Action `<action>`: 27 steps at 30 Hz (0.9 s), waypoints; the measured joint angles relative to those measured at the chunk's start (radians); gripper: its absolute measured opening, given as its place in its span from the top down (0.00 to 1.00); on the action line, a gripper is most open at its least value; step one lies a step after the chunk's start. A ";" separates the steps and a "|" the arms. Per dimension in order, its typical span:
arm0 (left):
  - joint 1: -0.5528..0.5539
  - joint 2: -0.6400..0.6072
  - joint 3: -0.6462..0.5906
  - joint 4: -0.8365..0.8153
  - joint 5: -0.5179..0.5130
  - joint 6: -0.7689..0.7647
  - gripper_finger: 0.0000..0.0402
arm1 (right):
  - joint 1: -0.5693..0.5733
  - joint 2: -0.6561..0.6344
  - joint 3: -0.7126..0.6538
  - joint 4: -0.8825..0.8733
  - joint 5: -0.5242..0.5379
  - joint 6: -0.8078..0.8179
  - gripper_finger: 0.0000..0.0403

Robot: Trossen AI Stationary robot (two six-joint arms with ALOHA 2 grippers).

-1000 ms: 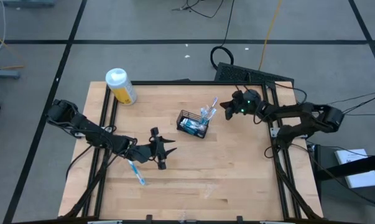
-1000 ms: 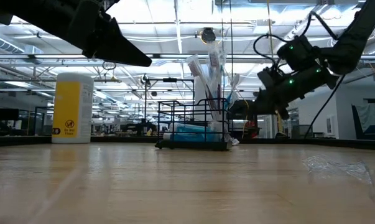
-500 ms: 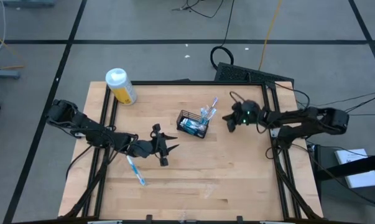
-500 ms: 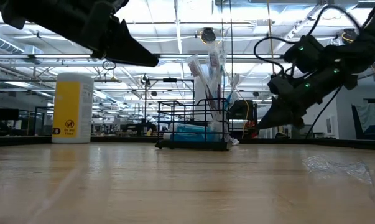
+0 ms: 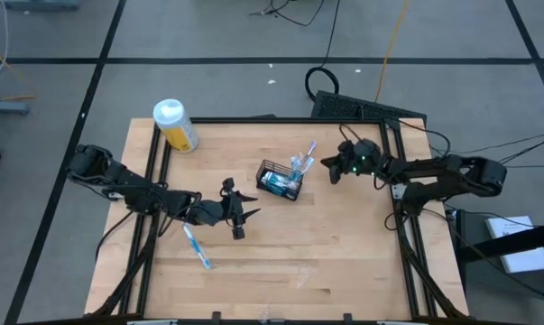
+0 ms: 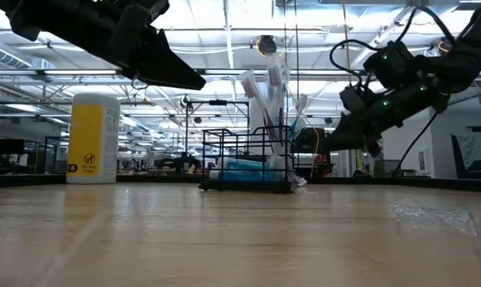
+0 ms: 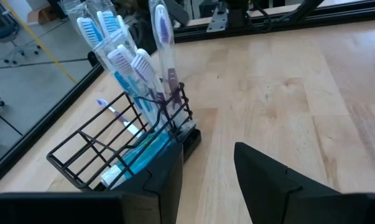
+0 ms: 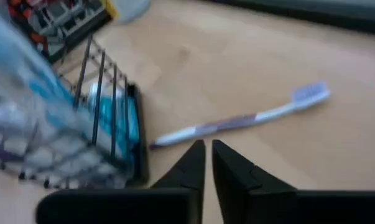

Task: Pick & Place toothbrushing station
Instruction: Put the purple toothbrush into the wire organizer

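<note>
The black wire-mesh basket (image 5: 279,181) stands on its base at the middle of the wooden table. It holds upright white-and-blue toothbrushes (image 5: 300,163) and a teal tube (image 7: 134,163) lying in its bottom. My left gripper (image 5: 247,215) is open and empty, above the table, to the basket's near left. Its fingers (image 7: 262,171) point at the basket (image 7: 125,149). My right gripper (image 5: 326,166) is shut and empty, just to the right of the toothbrushes, off the table (image 6: 300,143). One more toothbrush (image 5: 197,247) lies flat on the table on the near side of my left gripper.
A yellow bottle with a white cap (image 5: 175,125) stands at the far left corner. A clear wrapper (image 6: 431,215) lies on the table near the front right. Black frame rails (image 5: 154,153) run along the table's left and right sides.
My right gripper has tipped its fingers down, then come level again about where it was. My left gripper has crept slightly toward the basket. The basket has not moved.
</note>
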 joint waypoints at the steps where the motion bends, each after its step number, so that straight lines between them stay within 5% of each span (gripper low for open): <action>1: 0.000 0.000 0.000 0.000 0.000 -0.002 0.62 | -0.007 0.000 0.012 0.000 0.000 0.000 0.91; 8: 0.000 0.000 0.000 0.000 0.001 0.000 0.62 | -0.027 0.000 0.138 0.016 -0.001 -0.060 0.62; 12: 0.000 0.000 0.000 -0.005 0.001 0.001 0.62 | -0.029 0.000 0.296 -0.088 -0.001 -0.183 0.54; 18: 0.000 0.000 0.000 -0.006 0.001 0.007 0.62 | -0.087 0.077 0.664 -0.594 0.021 -0.348 0.58; 27: 0.000 0.000 0.000 -0.009 0.002 0.008 0.62 | -0.207 0.340 1.140 -1.150 -0.210 -0.448 0.70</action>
